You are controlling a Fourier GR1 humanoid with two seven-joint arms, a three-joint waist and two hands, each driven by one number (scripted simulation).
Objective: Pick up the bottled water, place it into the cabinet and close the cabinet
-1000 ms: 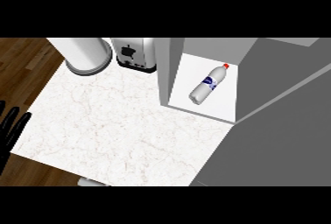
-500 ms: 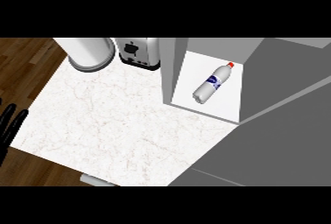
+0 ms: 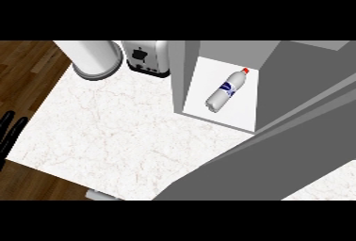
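Cabinet (image 3: 186,75): grey-walled, with a white floor, set at the far right of the counter. One item is held inside.

Bottled water (image 3: 227,90): clear plastic bottle with a red cap, laid on its side on the cabinet's white floor. The cap is pointed toward the far right, the base toward the near left. The bottle lies apart from both side walls. A dark blue label is wrapped round its middle; pale marks are seen on the label, but no writing can be read.

Cabinet door (image 3: 292,141): a broad grey panel, seen slanting from the upper right down to the lower middle of the view. The cabinet's opening is left uncovered by it.

Counter (image 3: 118,132): white marble top with faint veining, bordered at the left by dark wooden floor (image 3: 28,61).

White cylindrical canister (image 3: 94,57): stood upright at the counter's far left corner; its contents cannot be seen.

Toaster (image 3: 146,57): silver, with a black control panel, placed just beside the canister and against the cabinet's left wall. No brand can be read.

Left hand (image 3: 10,132): black fingers shown straight and released at the view's left edge, holding nothing, well apart from the bottle.

Right hand: not seen in the view.
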